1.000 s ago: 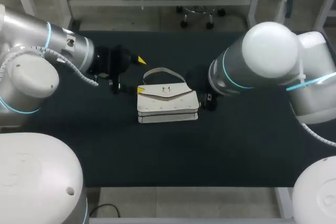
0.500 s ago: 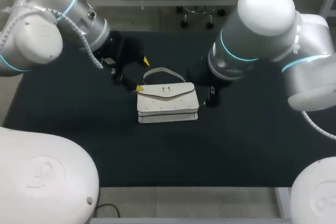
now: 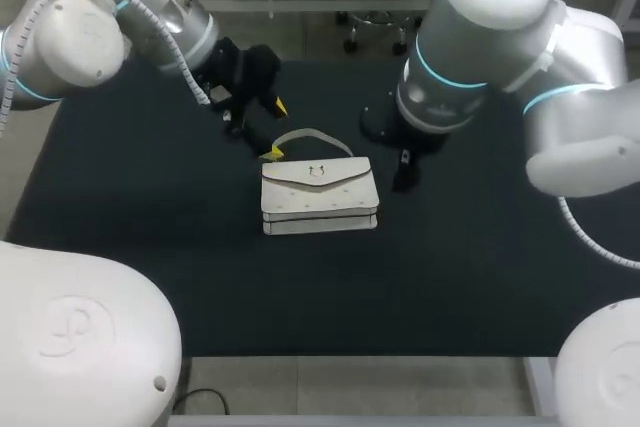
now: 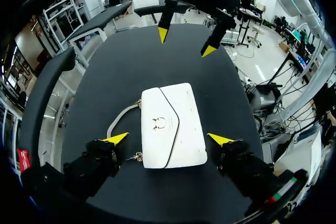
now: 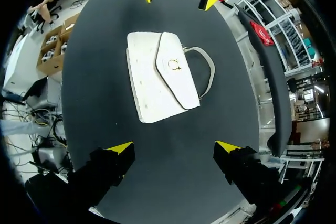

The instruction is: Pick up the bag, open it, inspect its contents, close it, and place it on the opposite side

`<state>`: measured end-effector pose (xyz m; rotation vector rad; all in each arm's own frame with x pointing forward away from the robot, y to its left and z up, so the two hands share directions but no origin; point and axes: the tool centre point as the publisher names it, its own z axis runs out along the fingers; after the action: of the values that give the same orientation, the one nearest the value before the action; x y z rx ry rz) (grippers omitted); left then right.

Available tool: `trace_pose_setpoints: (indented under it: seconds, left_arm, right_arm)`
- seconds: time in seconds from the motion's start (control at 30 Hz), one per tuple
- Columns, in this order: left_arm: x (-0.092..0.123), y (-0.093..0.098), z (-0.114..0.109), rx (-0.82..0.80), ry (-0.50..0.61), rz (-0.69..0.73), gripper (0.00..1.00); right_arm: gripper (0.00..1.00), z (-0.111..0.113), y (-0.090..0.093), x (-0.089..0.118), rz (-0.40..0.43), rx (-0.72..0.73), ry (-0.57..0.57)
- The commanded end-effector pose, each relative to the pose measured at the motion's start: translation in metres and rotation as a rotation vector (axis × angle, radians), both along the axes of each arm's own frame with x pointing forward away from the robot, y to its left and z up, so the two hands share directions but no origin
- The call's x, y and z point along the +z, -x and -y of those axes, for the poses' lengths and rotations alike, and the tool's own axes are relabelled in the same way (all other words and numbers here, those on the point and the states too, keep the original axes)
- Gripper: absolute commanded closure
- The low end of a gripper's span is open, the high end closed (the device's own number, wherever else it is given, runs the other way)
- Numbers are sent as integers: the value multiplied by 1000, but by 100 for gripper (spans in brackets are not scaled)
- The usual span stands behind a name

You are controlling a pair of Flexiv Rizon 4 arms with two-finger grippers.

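I am only beginning, since the white handbag (image 3: pixel 320 195) is lying flap-shut at mid surface (image 3: pixel 450 277), not yet lifted, opened or moved across, and I am holding my left tool (image 4: pixel 168 139) and right tool (image 5: pixel 174 147) wide open and empty either side of it.

White bag (image 4: pixel 176 129), gold clasp (image 4: pixel 160 124); black table (image 4: pixel 131 56); left gripper (image 3: pixel 276 129), right gripper (image 5: pixel 174 147): black, yellow-tipped.

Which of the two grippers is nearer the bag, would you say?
The left gripper: the bag shows between its fingertips, whereas it lies well ahead of the right gripper.
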<state>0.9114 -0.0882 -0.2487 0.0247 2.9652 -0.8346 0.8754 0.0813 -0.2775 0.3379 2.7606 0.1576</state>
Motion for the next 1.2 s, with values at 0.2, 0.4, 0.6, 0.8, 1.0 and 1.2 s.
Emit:
trace_pose_setpoints:
  seconds: [0.2, 0.4, 0.6, 0.8, 1.0, 1.2]
  left_arm:
    - [13, 20, -6, 593, -171, -265, 0]
    - [15, 19, -21, 899, -85, -549, 0]
    - [10, 22, -30, 1200, -25, -562, 0]
    - [12, 30, -30, 1273, 5, -493, 0]
    - [12, 30, -30, 1273, 5, -493, 0]
    - [12, 30, -30, 1273, 5, -493, 0]
  right_arm:
    - [0, 3, -25, 18, -377, -510, 16]
    - [0, 17, -24, 22, -557, -738, -136]
    - [0, 35, -21, 17, -622, -955, -289]
    - [0, 48, -15, 7, -618, -1080, -408]
    - [0, 48, -15, 7, -618, -1080, -408]
    - [0, 48, -15, 7, -618, -1080, -408]
